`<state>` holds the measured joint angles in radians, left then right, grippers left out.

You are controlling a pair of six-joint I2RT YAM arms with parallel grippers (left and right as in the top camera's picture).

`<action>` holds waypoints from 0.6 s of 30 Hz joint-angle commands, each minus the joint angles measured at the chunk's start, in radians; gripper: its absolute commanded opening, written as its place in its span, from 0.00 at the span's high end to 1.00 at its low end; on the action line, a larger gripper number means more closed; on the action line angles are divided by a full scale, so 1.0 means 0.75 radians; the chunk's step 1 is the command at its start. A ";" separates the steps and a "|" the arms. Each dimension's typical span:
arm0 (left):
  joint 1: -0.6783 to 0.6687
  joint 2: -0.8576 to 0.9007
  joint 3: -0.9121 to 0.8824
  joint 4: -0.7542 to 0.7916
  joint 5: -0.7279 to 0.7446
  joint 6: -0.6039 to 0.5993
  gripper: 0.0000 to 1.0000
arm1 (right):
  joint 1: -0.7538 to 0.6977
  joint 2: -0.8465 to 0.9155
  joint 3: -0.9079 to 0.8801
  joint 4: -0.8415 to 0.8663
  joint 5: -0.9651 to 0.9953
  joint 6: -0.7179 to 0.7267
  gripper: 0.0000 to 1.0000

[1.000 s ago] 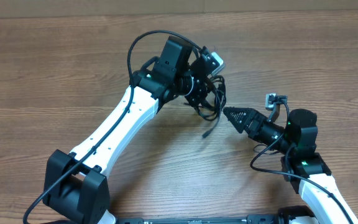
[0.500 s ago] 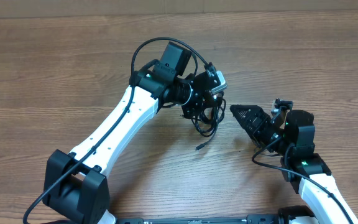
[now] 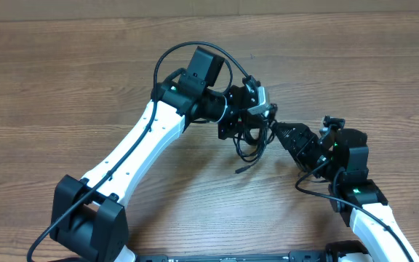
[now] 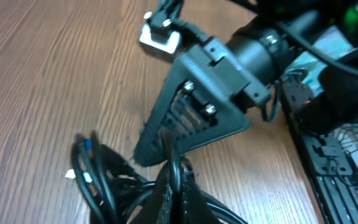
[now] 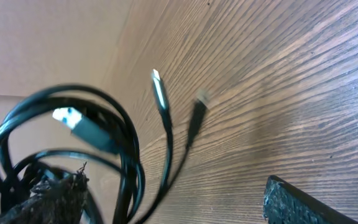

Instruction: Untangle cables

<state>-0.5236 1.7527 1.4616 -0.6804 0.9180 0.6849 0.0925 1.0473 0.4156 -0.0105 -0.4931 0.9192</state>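
The cables [image 3: 251, 148] are a tangled bunch of thin black cords hanging from my left gripper [image 3: 246, 125], just above the wooden table. One loose plug end [image 3: 240, 170] trails below it. In the left wrist view my left gripper [image 4: 179, 186] is shut on one cord of the cables [image 4: 101, 180]. My right gripper [image 3: 276, 132] reaches into the bunch from the right. In the right wrist view my right gripper [image 5: 179, 202] is open, with strands of the cables [image 5: 128, 155] and a silver-tipped plug [image 5: 157, 87] between its fingers [image 5: 300, 202].
The wooden table [image 3: 64, 80] stretches around both arms. The left arm's white link [image 3: 140, 149] runs diagonally from the near left. The right arm's base [image 3: 362, 218] sits at the near right, and its camera housing [image 4: 163, 34] shows in the left wrist view.
My left gripper has carried the bunch to the right and slightly down. My right gripper has turned and moved up to the bunch, so strands now lie between its fingers.
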 commanded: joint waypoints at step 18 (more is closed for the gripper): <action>-0.110 -0.016 0.035 0.006 0.124 0.054 0.96 | 0.005 -0.012 0.022 0.062 -0.011 -0.152 0.23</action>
<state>-0.5816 1.7527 1.4616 -0.6815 0.9707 0.7097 0.0921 1.0473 0.4156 0.0257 -0.4900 0.8227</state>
